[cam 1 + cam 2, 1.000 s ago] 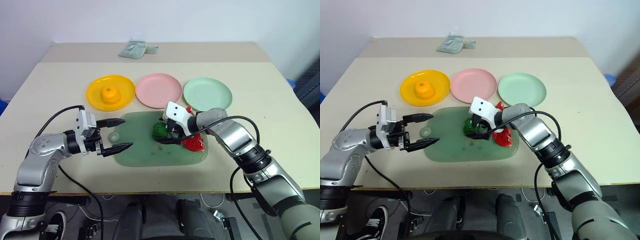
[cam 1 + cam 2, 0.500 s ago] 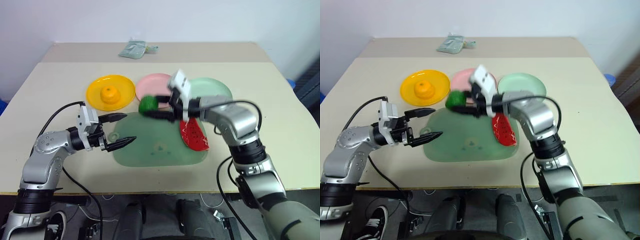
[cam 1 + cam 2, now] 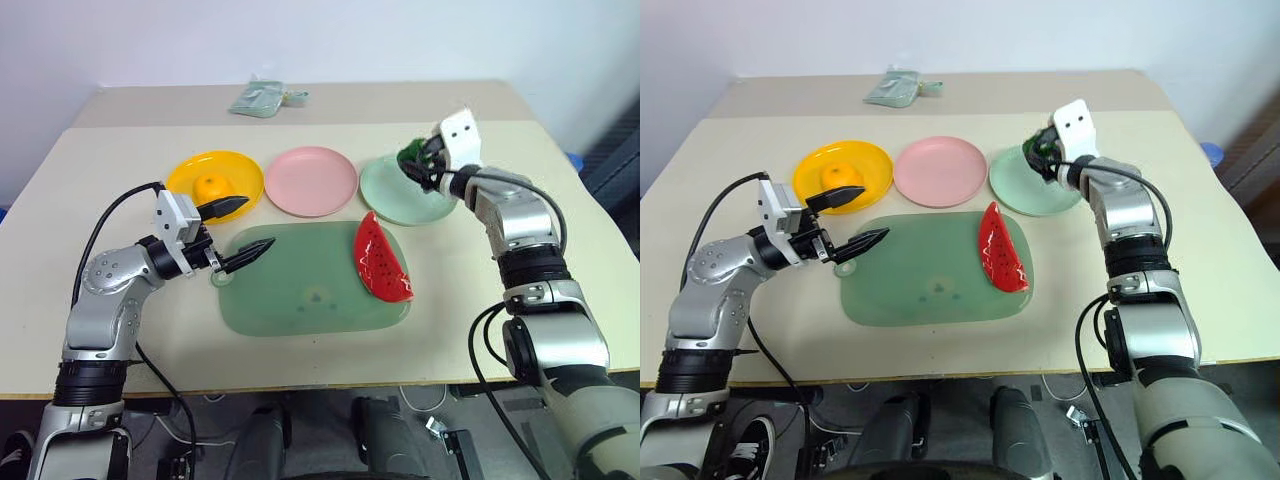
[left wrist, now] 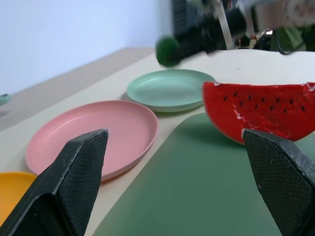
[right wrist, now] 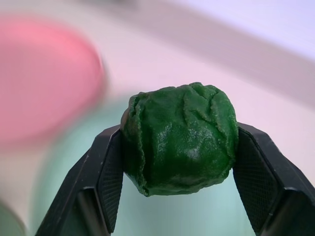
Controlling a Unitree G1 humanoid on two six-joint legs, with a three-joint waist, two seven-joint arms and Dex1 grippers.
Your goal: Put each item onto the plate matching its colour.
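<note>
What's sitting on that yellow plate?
A round orange fruit rests on the yellow plate. The left gripper has one finger covering the plate's near edge, hiding anything there.

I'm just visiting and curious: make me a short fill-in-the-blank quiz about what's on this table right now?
1. The orange fruit sits on the ____ plate.
2. The right gripper holds a dark ____ lump.
3. The watermelon wedge lies on the green ____.
4. The pink plate has ____ on it.

Missing words: yellow; green; tray; nothing
</note>
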